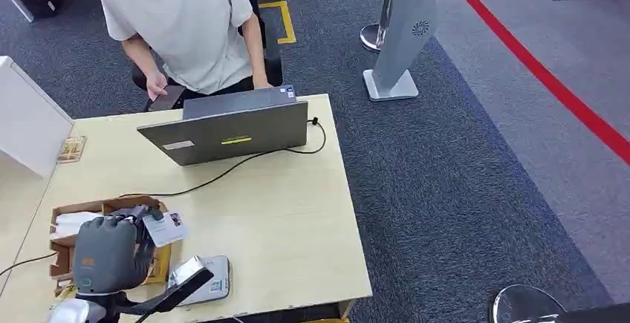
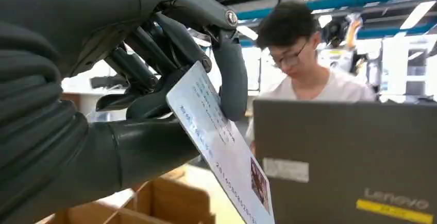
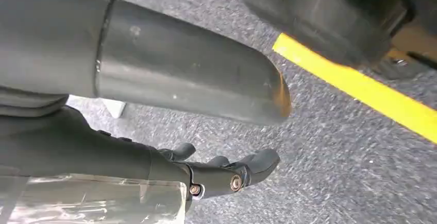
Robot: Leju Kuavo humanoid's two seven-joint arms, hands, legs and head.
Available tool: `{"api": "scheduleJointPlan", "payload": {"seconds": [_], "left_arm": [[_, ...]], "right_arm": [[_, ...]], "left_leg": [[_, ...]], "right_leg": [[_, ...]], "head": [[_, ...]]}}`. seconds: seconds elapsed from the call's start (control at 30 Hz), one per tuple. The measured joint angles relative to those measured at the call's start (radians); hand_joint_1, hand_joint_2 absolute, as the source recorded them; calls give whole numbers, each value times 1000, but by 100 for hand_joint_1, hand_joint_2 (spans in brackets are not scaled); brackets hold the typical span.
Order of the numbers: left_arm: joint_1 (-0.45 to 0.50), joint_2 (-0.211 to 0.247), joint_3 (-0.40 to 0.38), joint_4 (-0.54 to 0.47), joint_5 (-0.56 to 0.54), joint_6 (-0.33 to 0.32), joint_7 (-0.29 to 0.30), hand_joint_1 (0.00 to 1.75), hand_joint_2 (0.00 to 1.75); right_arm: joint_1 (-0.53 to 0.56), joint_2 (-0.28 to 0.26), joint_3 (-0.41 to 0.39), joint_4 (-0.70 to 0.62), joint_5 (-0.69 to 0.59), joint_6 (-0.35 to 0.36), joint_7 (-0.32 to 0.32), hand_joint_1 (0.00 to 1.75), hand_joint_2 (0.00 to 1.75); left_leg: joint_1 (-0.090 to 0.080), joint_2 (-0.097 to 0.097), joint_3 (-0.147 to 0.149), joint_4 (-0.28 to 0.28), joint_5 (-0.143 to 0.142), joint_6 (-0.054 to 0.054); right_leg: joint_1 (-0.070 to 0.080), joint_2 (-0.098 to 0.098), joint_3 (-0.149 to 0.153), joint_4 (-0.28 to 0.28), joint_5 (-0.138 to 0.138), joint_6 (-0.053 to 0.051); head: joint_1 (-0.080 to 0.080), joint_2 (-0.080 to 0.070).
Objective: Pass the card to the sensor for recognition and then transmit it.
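Note:
My left hand [image 1: 111, 252] hovers over the cardboard box [image 1: 67, 215] at the table's near left and pinches a white ID card [image 1: 165, 228] between thumb and fingers. In the left wrist view the card [image 2: 221, 147] shows printed text and a small photo, held by the dark fingers [image 2: 232, 74]. The sensor, a grey card reader [image 1: 204, 282], sits on the table just right of that hand. My right hand [image 3: 227, 175] hangs over the carpet floor, fingers apart and holding nothing.
A person in a white shirt [image 1: 182, 18] sits behind an open grey laptop [image 1: 226, 130] at the table's far side, with a black cable [image 1: 245, 161] running across the wooden table [image 1: 282, 219]. A white partition [image 1: 26, 119] stands left. A floor sign stand [image 1: 401, 33] is on the carpet.

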Motion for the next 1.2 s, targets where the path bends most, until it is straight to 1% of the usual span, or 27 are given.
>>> {"api": "scheduleJointPlan", "payload": {"seconds": [0.1, 0.27, 0.37, 0.47, 0.6, 0.73, 0.77, 0.83, 1.1, 1.2], "left_arm": [[21, -19, 0, 15, -7, -7, 0, 175, 175], [35, -38, 0, 37, -20, -15, 0, 175, 175], [40, -46, 0, 53, -35, -47, 1, 175, 175], [45, -51, 0, 70, -38, -68, 11, 175, 175], [45, -57, 0, 105, -36, -71, 11, 175, 175], [46, -57, -12, 116, -40, -136, 24, 175, 175], [46, -55, -17, 118, -40, -167, 32, 175, 175], [46, -48, -26, 119, -40, -205, 38, 175, 175], [47, -27, -49, 122, -22, -244, 53, 175, 175], [47, -19, -58, 122, -23, -270, 55, 175, 175]], "right_arm": [[-11, 10, 0, 41, -10, 8, -18, 0, 0], [-20, 23, 2, 80, -17, 11, -28, 0, 0], [-24, 27, 4, 87, -18, 11, -20, 0, 0], [-29, 28, 5, 86, -2, 0, 2, 0, 0], [-31, 44, 5, 114, 0, 10, -28, 0, 0], [-32, 39, 16, 54, 68, -37, 46, 0, 0], [-31, 36, 16, 25, 97, -45, 73, 0, 0], [-31, 31, 16, -9, 124, -48, 96, 0, 0], [-31, 26, 16, -47, 141, -50, 103, 0, 0], [-31, 26, 16, -49, 144, -50, 106, 0, 0]], "left_leg": [[0, -1, 0, 0, 0, 0], [0, -1, 0, 0, 0, 0], [0, -1, 0, 0, 0, 0], [0, -1, 0, 0, 0, 0], [0, -1, 0, 0, 0, 0], [0, -1, -1, 0, 0, 0], [0, -1, 0, 0, 0, 0], [0, -1, 0, 0, 0, 0], [0, -1, -1, 0, 0, 0], [0, -1, 0, 0, 0, 0]], "right_leg": [[0, -1, 0, 0, 0, 0], [0, -1, 0, 0, 0, 0], [0, -1, 0, 0, 0, 0], [0, -1, 0, 0, 0, 0], [0, -1, 0, 0, 0, 0], [0, -1, 0, 0, 0, 0], [0, -1, 0, 0, 0, 0], [0, -1, 0, 0, 0, 0], [0, -1, 0, 0, 0, 0], [0, -1, 0, 0, 0, 0]], "head": [[0, 0], [-1, 0], [0, 0], [0, 0], [0, 0], [0, 0], [0, 0], [0, 0], [0, 0], [0, 0]]}}
